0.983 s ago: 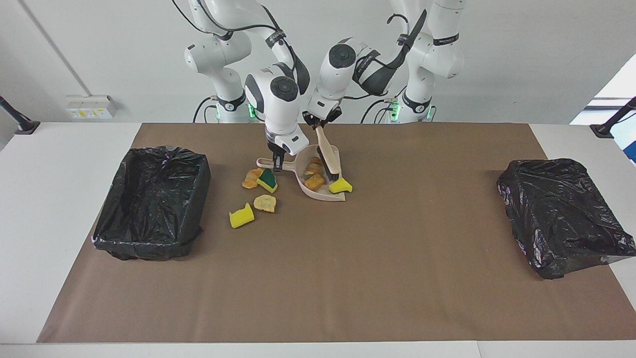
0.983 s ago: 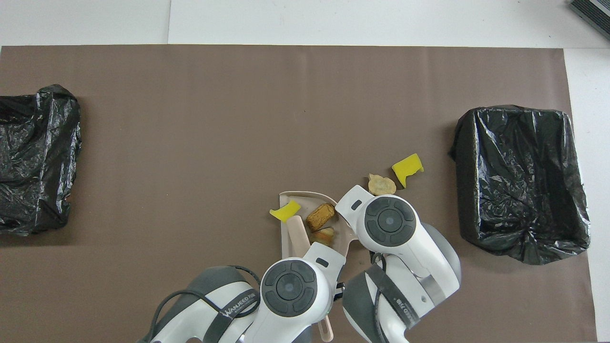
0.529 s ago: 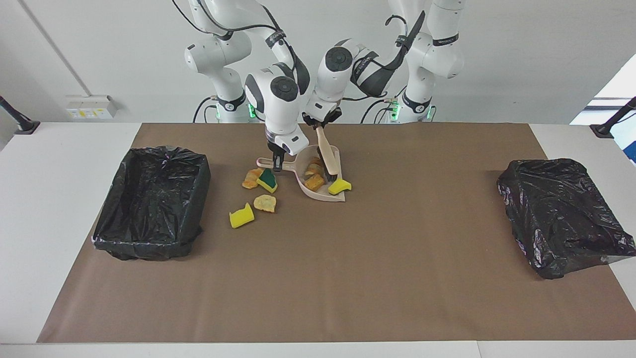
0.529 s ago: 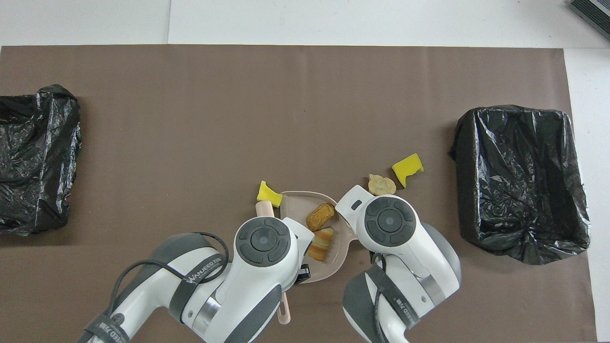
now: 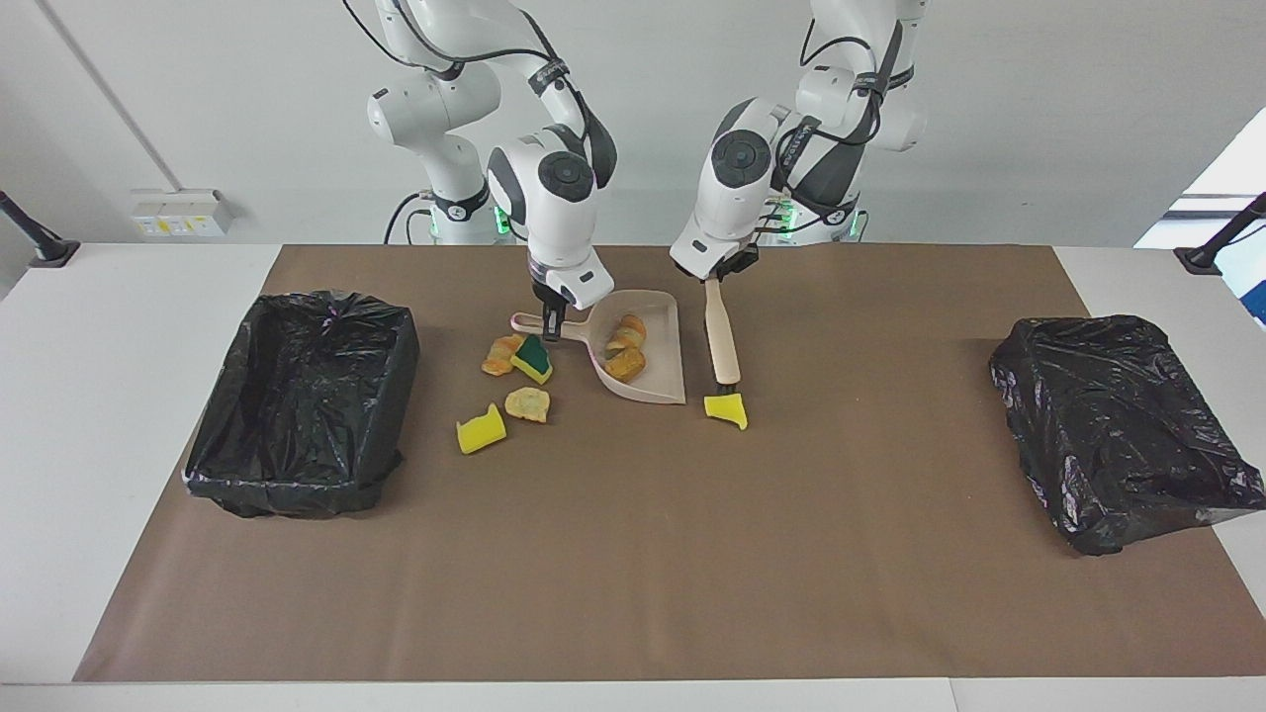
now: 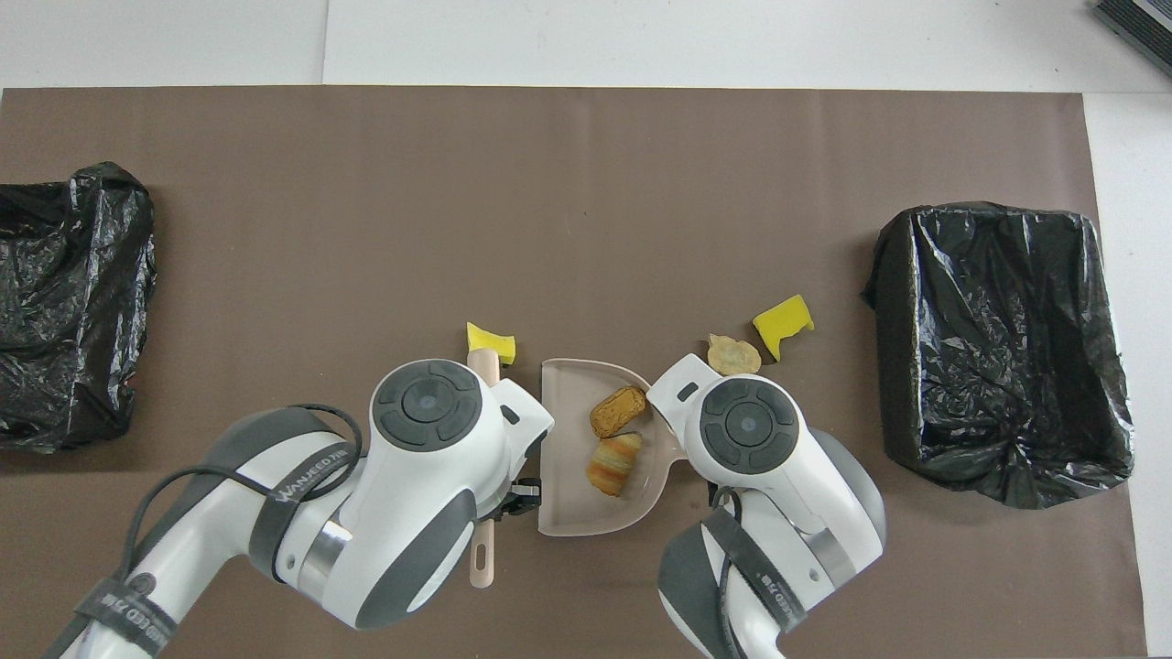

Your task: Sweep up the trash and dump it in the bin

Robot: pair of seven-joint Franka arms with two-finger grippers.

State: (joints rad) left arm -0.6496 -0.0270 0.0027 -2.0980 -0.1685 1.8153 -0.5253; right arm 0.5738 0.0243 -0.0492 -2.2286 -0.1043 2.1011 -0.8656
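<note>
My right gripper [image 5: 550, 324] is shut on the handle of the beige dustpan [image 5: 665, 361], which rests on the brown mat and holds two orange-tan bread lumps [image 5: 625, 348]. My left gripper [image 5: 712, 280] is shut on the beige brush handle [image 5: 723, 341]. The brush's black bristles touch a yellow sponge chunk [image 5: 730, 412] on the mat beside the pan's lip. More trash lies loose on the pan's other side, toward the right arm's end: an orange lump [image 5: 499, 354], a green-topped sponge [image 5: 534, 358], a bread lump [image 5: 527, 402] and a yellow sponge [image 5: 480, 430]. In the overhead view the dustpan [image 6: 563, 476] shows between both wrists.
An open bin lined with a black bag [image 5: 287, 475] stands at the right arm's end of the mat. A second black-bagged bin [image 5: 1118, 425] stands at the left arm's end. The brown mat stretches on away from the robots.
My left arm has swung the brush out of the dustpan toward its own end. The yellow sponge went from the pan's lip onto the mat beside it. The right arm and dustpan have not moved.
</note>
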